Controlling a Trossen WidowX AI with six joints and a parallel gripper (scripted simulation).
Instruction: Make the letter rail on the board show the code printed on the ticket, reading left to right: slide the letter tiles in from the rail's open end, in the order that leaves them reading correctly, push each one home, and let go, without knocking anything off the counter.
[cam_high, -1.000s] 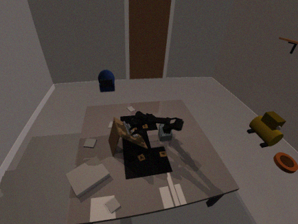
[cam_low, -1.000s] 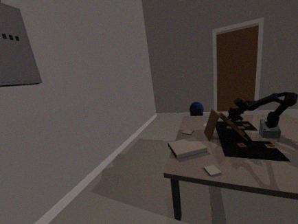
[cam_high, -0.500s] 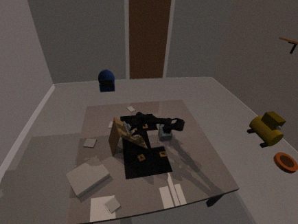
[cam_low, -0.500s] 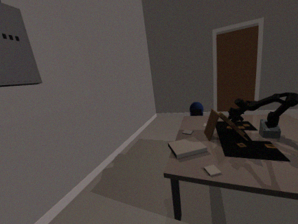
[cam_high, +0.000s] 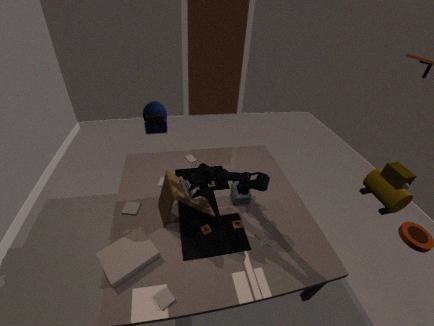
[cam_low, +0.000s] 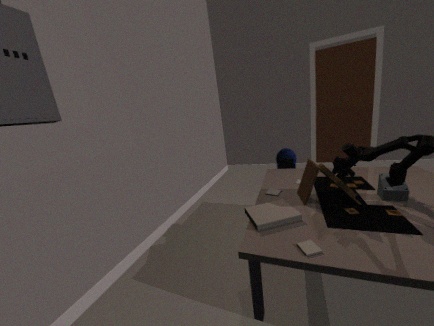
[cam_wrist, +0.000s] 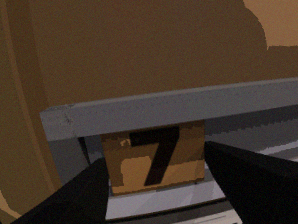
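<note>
The tile marked 7 (cam_wrist: 162, 167) sits upright in the grey rail (cam_wrist: 170, 111), near the rail's left end wall, with a narrow dark gap between them. My gripper (cam_wrist: 156, 157) (cam_low: 344, 173) has a finger at each side of that tile and is shut on it. The rail is on the sloped wooden board (cam_wrist: 125, 60) (cam_low: 341, 185). No other tile shows in the visible part of the rail. Loose tiles lie on the black mat, one (cam_high: 205, 229) (cam_low: 352, 211) near the board and one (cam_high: 237, 224) (cam_low: 394, 212) further right; more tiles lie under the arm. The ticket's code is not readable.
A thick pale book (cam_high: 128, 260) (cam_low: 272, 216) lies left of the black mat (cam_high: 192, 250) (cam_low: 345, 223). Small pale pads (cam_high: 131, 208) (cam_high: 164, 298) (cam_low: 310, 248) lie near the counter's edges. The arm's grey base (cam_high: 241, 196) (cam_low: 393, 191) stands right of the board.
</note>
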